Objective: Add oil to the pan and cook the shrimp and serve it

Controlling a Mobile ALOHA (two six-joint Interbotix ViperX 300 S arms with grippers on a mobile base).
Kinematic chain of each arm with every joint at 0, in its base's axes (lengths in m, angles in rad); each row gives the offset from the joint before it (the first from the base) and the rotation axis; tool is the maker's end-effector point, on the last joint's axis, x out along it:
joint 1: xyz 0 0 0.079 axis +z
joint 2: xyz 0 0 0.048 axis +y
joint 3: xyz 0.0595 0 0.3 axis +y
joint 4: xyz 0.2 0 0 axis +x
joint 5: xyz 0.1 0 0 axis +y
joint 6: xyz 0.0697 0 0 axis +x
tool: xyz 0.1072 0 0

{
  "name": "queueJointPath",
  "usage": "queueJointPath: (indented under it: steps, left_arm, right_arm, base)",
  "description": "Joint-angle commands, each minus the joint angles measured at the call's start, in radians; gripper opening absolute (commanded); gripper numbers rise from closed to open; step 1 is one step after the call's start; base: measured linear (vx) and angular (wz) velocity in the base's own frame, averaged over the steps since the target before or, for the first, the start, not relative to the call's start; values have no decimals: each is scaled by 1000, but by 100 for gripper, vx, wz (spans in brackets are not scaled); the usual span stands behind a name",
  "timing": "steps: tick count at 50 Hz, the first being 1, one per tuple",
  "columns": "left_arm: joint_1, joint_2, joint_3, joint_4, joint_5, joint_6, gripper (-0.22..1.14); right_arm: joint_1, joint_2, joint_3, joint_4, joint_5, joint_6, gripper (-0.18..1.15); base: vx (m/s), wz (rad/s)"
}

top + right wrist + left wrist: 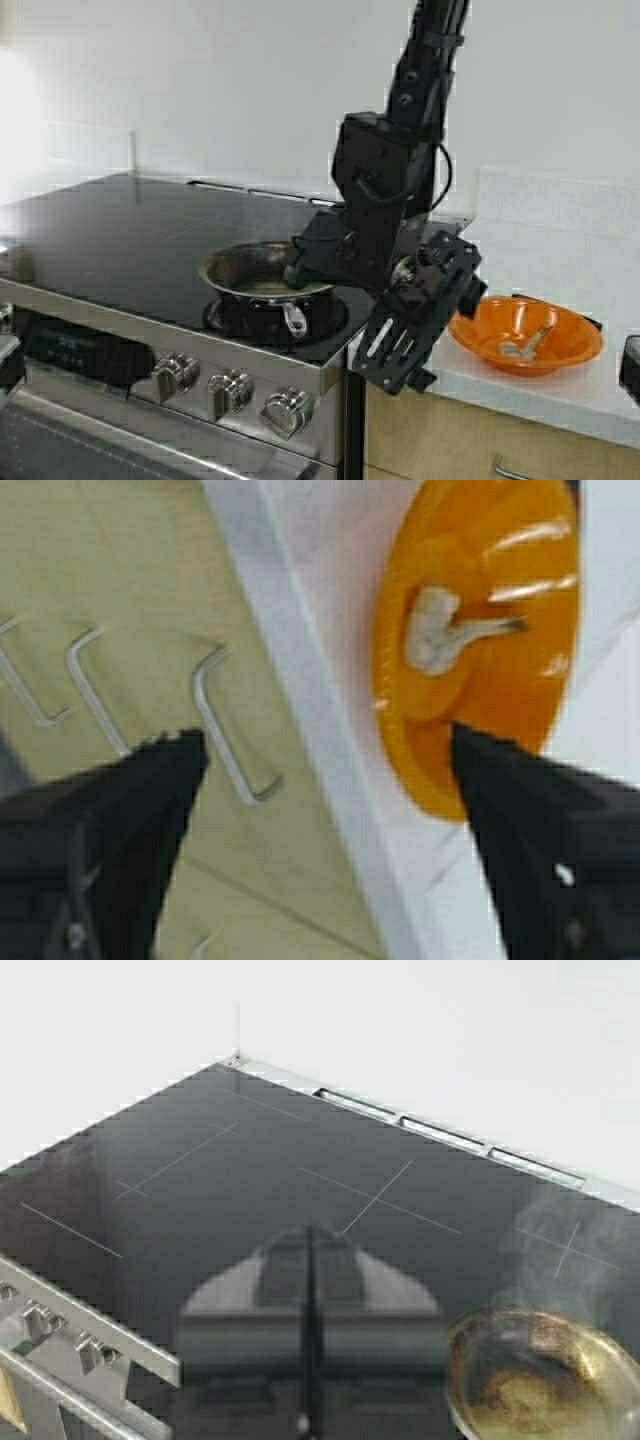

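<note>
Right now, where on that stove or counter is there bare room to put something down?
The black cooktop is bare left of and behind the pan. Crowded: the front right corner, where the right gripper hangs between pan and orange bowl, which holds the shrimp.

— Where does the pan (pixel 262 275) sit?
— On the stove (pixel 120 225), at its front right corner, just above the knobs (pixel 230 390).
— And the shrimp (pixel 522 347)?
— In the bowl (pixel 565 350) on the counter (pixel 560 395), right of the stove. The right end effector (pixel 405 345) hangs between pan and bowl, over the counter's front edge; cabinet drawers (pixel 450 450) lie below.
</note>
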Motion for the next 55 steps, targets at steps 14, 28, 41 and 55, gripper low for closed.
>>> queueJointPath:
  steps: [14, 28, 41, 55]
  left_arm:
    - [2, 5, -11, 0, -5, -3, 3]
    - [2, 5, -9, 0, -5, -3, 3]
    - [2, 5, -8, 0, -3, -3, 3]
    - [2, 5, -6, 0, -5, -2, 3]
  right_arm:
    - [0, 135, -29, -26, -117, 15, 103]
    - [-63, 158, -32, -54, -123, 40, 103]
    - [-184, 161, -49, -149, -123, 44, 103]
    - [-215, 181, -72, -173, -103, 44, 99]
  base:
    - [0, 0]
    - [0, 0]
    - [0, 0]
    - [0, 0]
